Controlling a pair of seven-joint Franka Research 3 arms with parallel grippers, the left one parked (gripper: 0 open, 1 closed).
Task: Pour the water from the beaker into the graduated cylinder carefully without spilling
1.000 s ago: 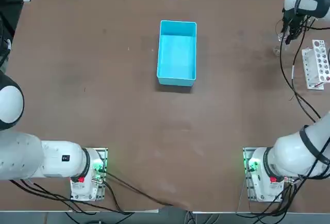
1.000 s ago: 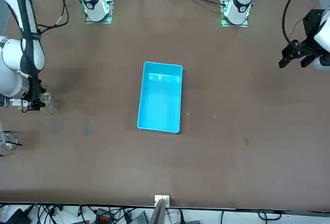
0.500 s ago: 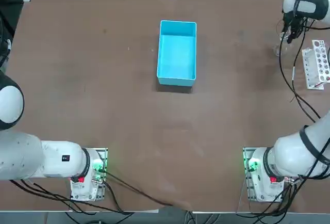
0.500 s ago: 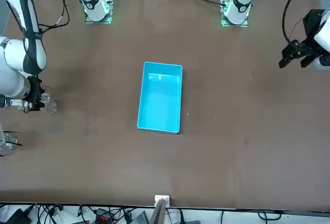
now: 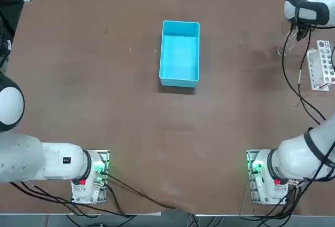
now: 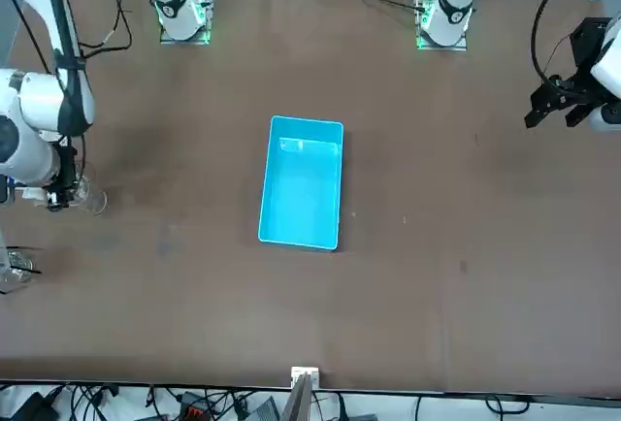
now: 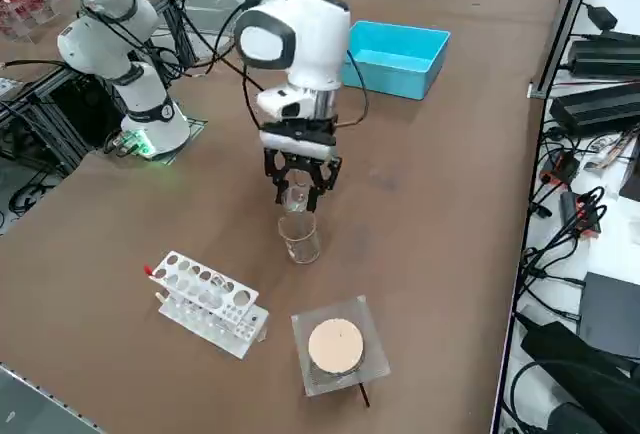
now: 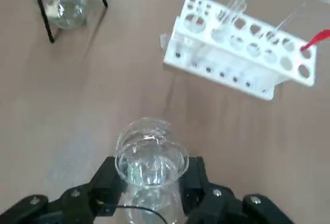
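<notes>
the jaws of the right gripper [image 7: 299, 185], above the middle of the right side view, are closed around a small clear glass, probably the beaker [image 8: 151, 169], which sits between the two fingers, its rim open to the wrist camera. just beyond it, and below it in the right side view, a second clear glass [image 7: 300, 238] stands on the counter [image 7: 440, 254]; i take it for the receiver, though it looks wide rather than slim and i can't confirm it's the graduated cylinder. overlapping rims make it hard to say whether they touch. a tilt begun off-centre could run water down the outside, tipping too fast could splash it, and a low rim could knock the standing glass over. smooth glass might also twist in the grip. the white rack [image 7: 208, 300] lies farther off, lower left in the side view.
</notes>
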